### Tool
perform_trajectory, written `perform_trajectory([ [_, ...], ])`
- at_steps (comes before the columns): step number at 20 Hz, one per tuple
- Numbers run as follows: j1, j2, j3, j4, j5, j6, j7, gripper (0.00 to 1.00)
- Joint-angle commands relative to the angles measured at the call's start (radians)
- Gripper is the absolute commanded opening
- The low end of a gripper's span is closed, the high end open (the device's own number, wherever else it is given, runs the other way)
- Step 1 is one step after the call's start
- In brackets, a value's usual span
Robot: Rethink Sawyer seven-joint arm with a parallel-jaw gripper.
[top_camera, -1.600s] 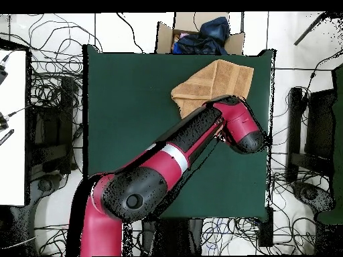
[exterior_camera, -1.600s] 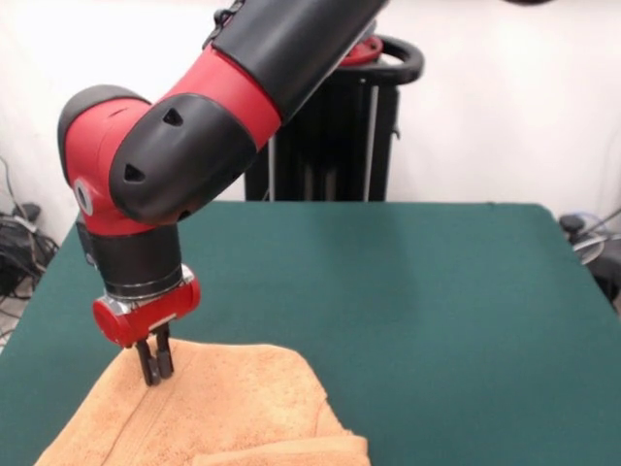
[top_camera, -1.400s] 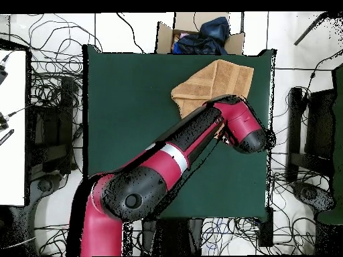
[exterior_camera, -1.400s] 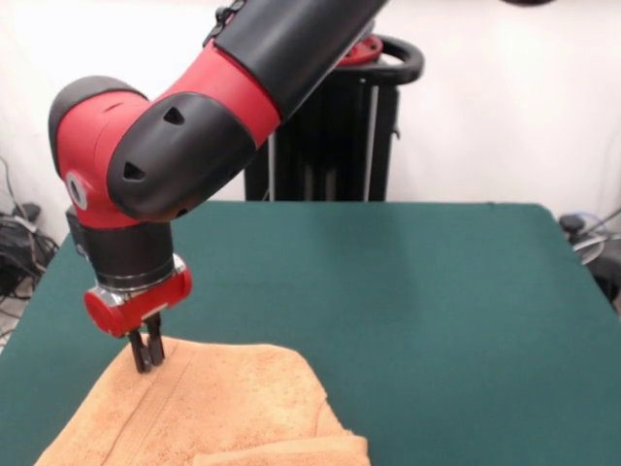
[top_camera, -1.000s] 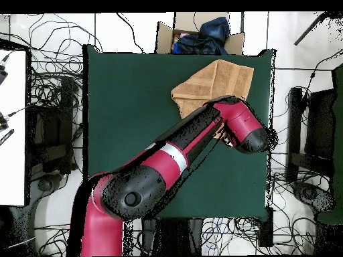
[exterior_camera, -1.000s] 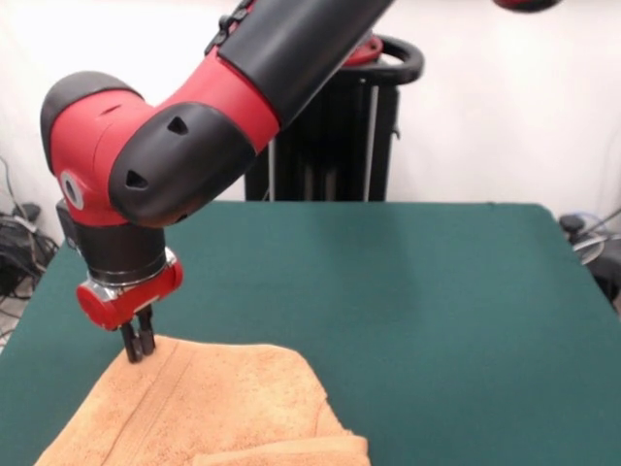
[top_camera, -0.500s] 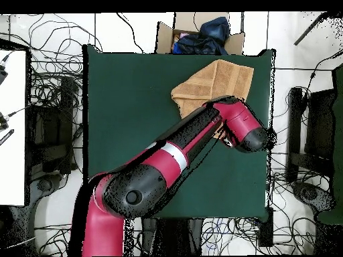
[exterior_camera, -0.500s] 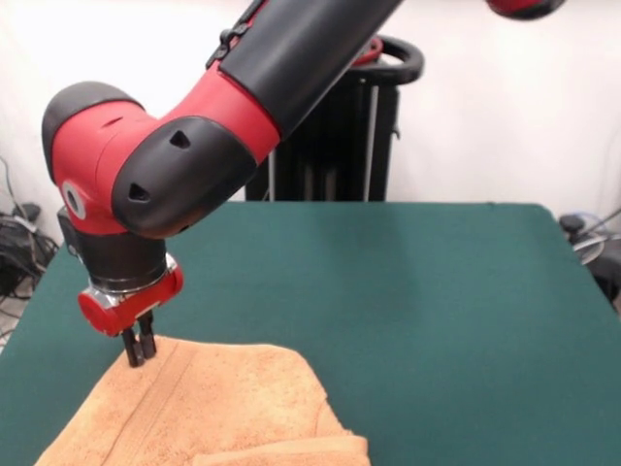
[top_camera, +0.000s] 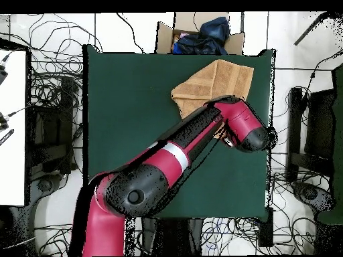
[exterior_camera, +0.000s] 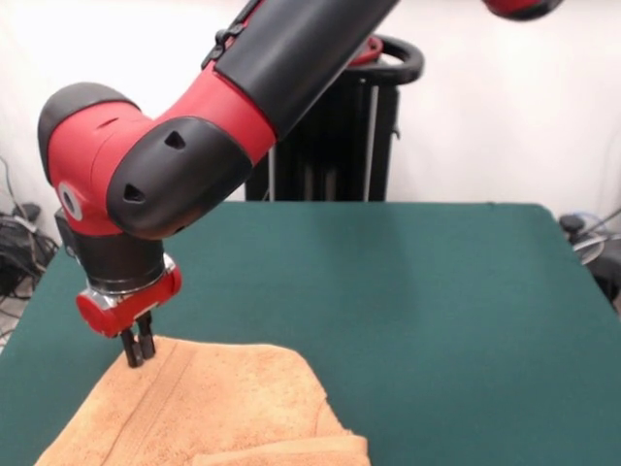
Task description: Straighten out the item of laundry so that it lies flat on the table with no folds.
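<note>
The gripper has slid toward 9 o'clock in the front view since 1.6 s ago and now sits at the towel's far corner, its fingers pressed closed together, tips touching the cloth; whether they pinch any cloth cannot be told. The peach towel lies at 7 o'clock on the green surface, unmoved, a fold doubled along its near edge. Overhead, the arm covers the towel's edge.

The dark green felt tabletop lies bare and open to me everywhere beyond the rumpled peach terry towel, which fills one corner. My end effector, tips together, stands at that towel's edge. An open cardboard box sits just beyond the tabletop beside the towel.
</note>
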Motion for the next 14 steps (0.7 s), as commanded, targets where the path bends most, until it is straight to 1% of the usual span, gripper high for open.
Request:
perform_trajectory([
  [1, -0.032, 0.17, 0.165, -0.193, 0.007, -0.062, 0.242, 0.0],
  [5, -0.022, 0.24, 0.109, -0.238, -0.052, -0.081, 0.306, 0.0],
  [8, -0.009, 0.298, 0.04, -0.262, -0.098, -0.078, 0.38, 0.0],
  [10, -0.003, 0.33, 0.004, -0.27, -0.113, -0.065, 0.414, 0.0],
  [14, -0.001, 0.363, -0.023, -0.286, -0.113, -0.075, 0.451, 0.0],
])
